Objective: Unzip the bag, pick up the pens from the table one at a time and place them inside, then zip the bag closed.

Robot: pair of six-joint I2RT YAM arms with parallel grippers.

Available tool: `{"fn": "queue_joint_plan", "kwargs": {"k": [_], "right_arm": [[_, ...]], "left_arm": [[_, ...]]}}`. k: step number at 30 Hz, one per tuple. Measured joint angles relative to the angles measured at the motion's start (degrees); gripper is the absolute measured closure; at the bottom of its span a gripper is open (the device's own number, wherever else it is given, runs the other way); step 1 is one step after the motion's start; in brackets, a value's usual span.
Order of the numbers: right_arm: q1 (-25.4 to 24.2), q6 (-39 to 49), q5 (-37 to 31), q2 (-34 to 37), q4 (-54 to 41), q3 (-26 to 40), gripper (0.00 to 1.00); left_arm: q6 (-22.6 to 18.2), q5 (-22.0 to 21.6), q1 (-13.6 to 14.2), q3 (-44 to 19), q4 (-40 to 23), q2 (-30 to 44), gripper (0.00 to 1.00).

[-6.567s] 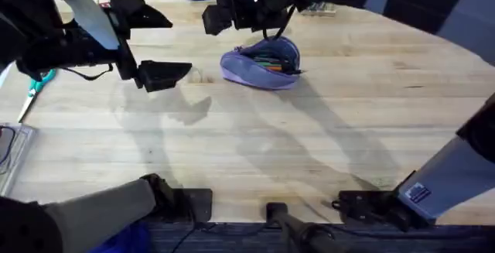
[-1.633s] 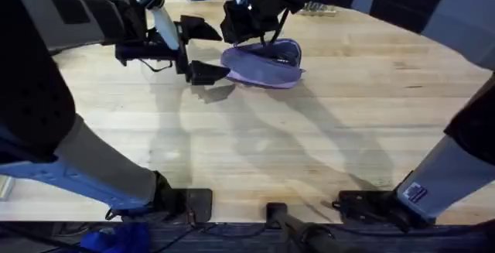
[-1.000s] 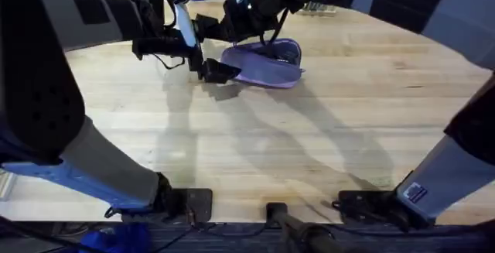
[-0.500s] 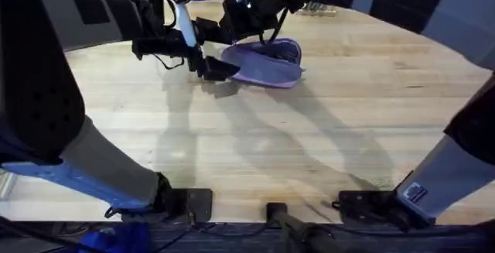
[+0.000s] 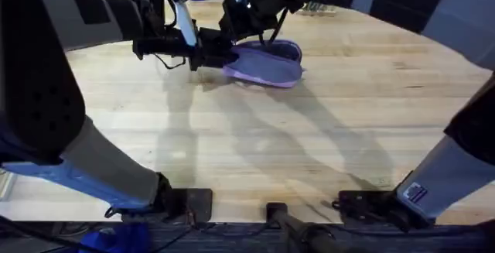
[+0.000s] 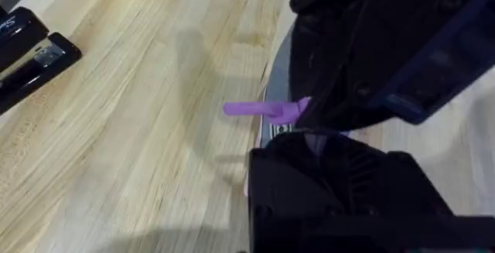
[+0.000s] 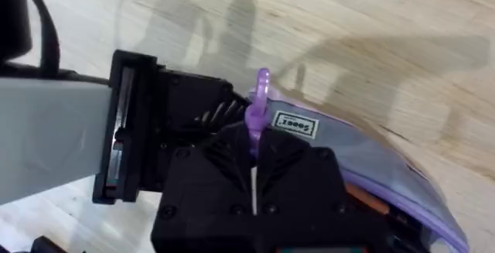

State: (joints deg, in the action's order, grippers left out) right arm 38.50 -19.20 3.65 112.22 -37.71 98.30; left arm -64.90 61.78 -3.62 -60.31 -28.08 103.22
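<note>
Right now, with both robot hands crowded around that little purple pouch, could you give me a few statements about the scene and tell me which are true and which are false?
1. The purple pouch lies on the far part of the wooden table. True.
2. The pouch sits alone, with both hands far from it. False: the left hand and the right hand are both right at its left end.
3. A small purple pull tab sticks out from the pouch's end. True.
4. A white label with dark print shows on the pouch near that tab. True.
5. The pouch is bright green. False: it is lavender purple.
</note>
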Motion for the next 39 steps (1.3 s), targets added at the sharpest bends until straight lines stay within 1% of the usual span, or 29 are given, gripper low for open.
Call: {"fn": "queue_joint_plan", "kwargs": {"k": [9, 18, 27, 39], "right_arm": [[0.02, -0.01, -1.10, 0.01, -0.43, 0.00, 0.970], [-0.17, -0.02, -4.54, 0.00, -4.82, 0.48, 0.970], [-3.77, -0.04, -4.87, -0.20, -9.97, 0.87, 0.970], [-6.78, -0.04, -3.66, -0.20, -13.33, 0.98, 0.970]], "left_arm": [[-0.01, -0.02, 0.00, 0.00, 0.00, 0.00, 0.960], [0.00, -0.09, 0.11, 0.00, -0.09, 0.02, 0.960], [0.00, -0.09, 0.22, 0.00, -0.09, 0.02, 0.959], [0.00, -0.07, 0.37, 0.00, 0.00, 0.01, 0.959]]}}
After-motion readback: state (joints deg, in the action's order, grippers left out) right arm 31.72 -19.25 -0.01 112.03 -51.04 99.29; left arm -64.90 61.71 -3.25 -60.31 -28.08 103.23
